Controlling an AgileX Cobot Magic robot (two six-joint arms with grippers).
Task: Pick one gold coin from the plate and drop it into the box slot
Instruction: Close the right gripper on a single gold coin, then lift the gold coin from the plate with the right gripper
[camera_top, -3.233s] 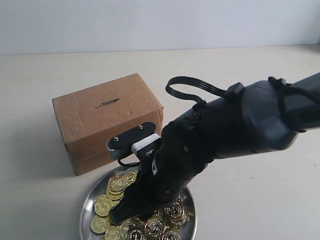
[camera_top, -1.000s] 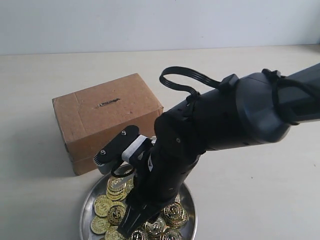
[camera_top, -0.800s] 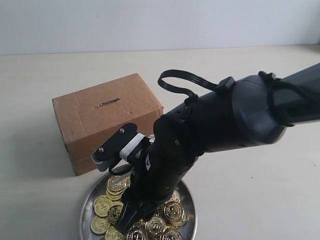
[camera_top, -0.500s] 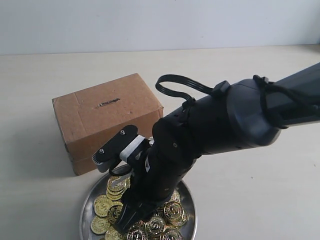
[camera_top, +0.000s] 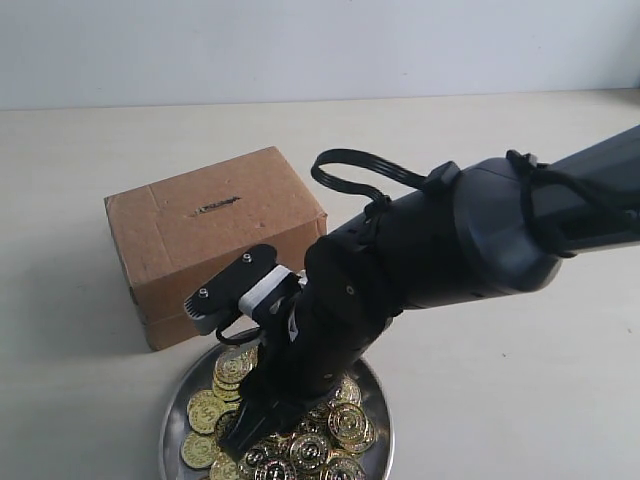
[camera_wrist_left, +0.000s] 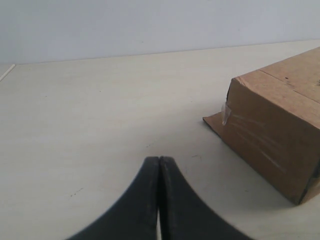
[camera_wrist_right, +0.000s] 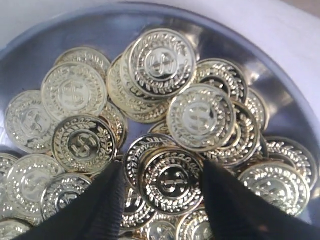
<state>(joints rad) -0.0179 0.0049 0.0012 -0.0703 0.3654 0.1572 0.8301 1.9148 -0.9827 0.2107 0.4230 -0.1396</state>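
Black arm (camera_top: 480, 240) and hand (camera_wrist_right: 161, 170) bear a looped cable (camera_top: 400, 170).

A pale beige tabletop (camera_top: 520, 150) meets a plain white wall (camera_top: 300, 45), evenly lit.

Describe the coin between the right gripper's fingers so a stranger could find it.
Find the silver plate of gold coins beside the cardboard box. Over it, the open right gripper's black fingers frame one coin. Unlike its neighbours, it lies centred between both fingers, on top of the pile.
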